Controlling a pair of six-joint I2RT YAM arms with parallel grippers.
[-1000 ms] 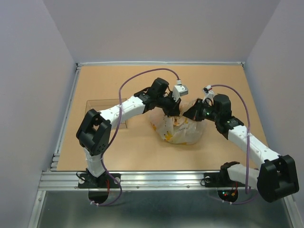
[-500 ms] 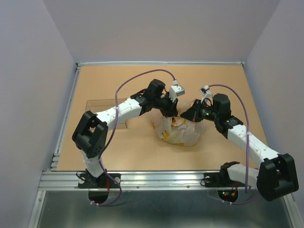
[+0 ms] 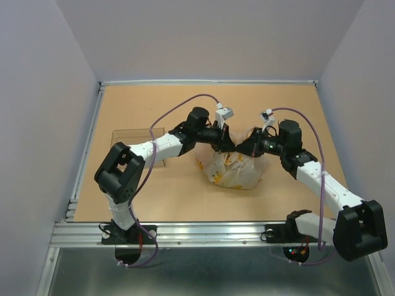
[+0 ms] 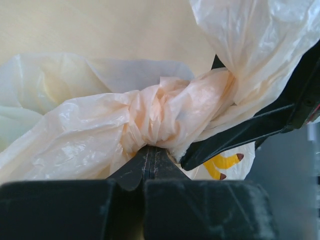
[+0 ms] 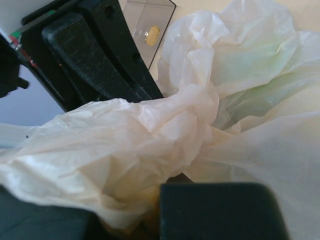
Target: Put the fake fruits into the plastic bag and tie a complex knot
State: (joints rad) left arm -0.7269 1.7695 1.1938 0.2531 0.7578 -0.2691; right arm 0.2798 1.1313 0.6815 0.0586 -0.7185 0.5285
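Note:
The plastic bag (image 3: 236,171) lies bulging at mid-table, whitish-peach with yellow banana prints (image 4: 222,162). Its top is twisted into a knotted bunch (image 4: 165,112). My left gripper (image 3: 227,143) is shut, its tips (image 4: 150,150) pinching the plastic just under that bunch. My right gripper (image 3: 242,148) meets it from the right, shut on bunched plastic (image 5: 125,150) that covers its jaws; its dark fingers (image 4: 250,131) show in the left wrist view. The fake fruits are hidden inside the bag.
A clear rigid tray (image 3: 141,145) stands left of the bag, partly under my left arm. In the right wrist view a small yellowish piece (image 5: 152,34) shows in the tray (image 5: 162,12). Raised rails edge the table.
My left arm has shifted and risen slightly. Both grippers have drawn close together over the bag's top, and the bag has tightened.

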